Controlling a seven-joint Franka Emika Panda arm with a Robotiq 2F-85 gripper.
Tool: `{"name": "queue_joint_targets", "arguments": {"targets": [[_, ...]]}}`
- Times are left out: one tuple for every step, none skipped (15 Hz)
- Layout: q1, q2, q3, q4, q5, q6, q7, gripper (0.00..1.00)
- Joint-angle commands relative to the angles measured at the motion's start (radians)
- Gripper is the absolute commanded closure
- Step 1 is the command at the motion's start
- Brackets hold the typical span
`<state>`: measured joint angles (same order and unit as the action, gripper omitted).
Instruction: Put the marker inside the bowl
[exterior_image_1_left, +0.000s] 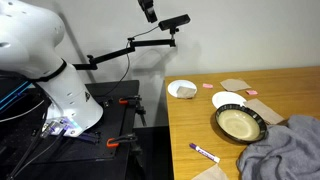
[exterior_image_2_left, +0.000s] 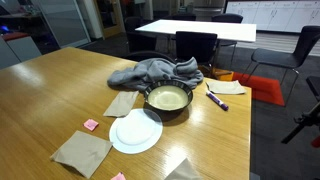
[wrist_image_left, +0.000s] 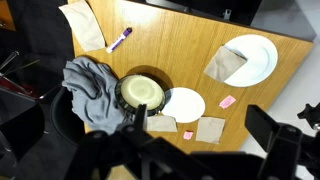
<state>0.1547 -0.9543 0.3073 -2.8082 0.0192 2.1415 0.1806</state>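
Observation:
The marker (exterior_image_1_left: 204, 153) has a white barrel and a purple cap. It lies on the wooden table a short way from the bowl, and shows in both exterior views (exterior_image_2_left: 217, 100) and the wrist view (wrist_image_left: 119, 40). The bowl (exterior_image_1_left: 240, 123) has a dark rim and a cream inside, stands upright and empty (exterior_image_2_left: 168, 100), and touches a grey cloth (wrist_image_left: 141, 92). My gripper (wrist_image_left: 200, 125) is high above the table, open and empty, its dark fingers spread wide at the bottom of the wrist view.
A crumpled grey cloth (exterior_image_2_left: 150, 72) lies against the bowl. A flat white plate (exterior_image_2_left: 135, 131) sits beside the bowl, with a white dish (wrist_image_left: 252, 58) farther off. Brown napkins (exterior_image_2_left: 82, 151) and small pink notes (wrist_image_left: 227, 101) lie scattered. The table edge (exterior_image_1_left: 168, 140) faces the robot base.

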Motion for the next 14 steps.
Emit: {"name": "queue_joint_targets", "arguments": {"targets": [[0.012, 0.005, -0.011, -0.004, -0.013, -0.004, 0.01, 0.0], [0.012, 0.007, -0.011, -0.009, -0.013, -0.004, 0.01, 0.0], [0.012, 0.01, -0.012, -0.011, -0.013, -0.004, 0.01, 0.0], [0.012, 0.012, -0.012, -0.011, -0.013, -0.004, 0.01, 0.0], [0.012, 0.013, -0.012, -0.011, -0.013, -0.004, 0.01, 0.0], [0.012, 0.013, -0.012, -0.011, -0.013, -0.004, 0.01, 0.0], [0.012, 0.013, -0.012, -0.011, -0.013, -0.004, 0.01, 0.0], [0.012, 0.013, -0.012, -0.011, -0.013, -0.004, 0.01, 0.0], [0.012, 0.013, -0.012, -0.011, -0.013, -0.004, 0.01, 0.0], [0.012, 0.013, -0.012, -0.011, -0.013, -0.004, 0.01, 0.0], [0.005, 0.018, -0.015, -0.005, -0.014, 0.002, 0.012, 0.0], [-0.006, 0.022, -0.019, 0.004, -0.016, 0.011, 0.018, 0.0], [-0.015, 0.028, -0.025, 0.013, -0.015, 0.015, 0.022, 0.0], [-0.034, 0.037, -0.033, 0.023, -0.018, 0.027, 0.03, 0.0]]}}
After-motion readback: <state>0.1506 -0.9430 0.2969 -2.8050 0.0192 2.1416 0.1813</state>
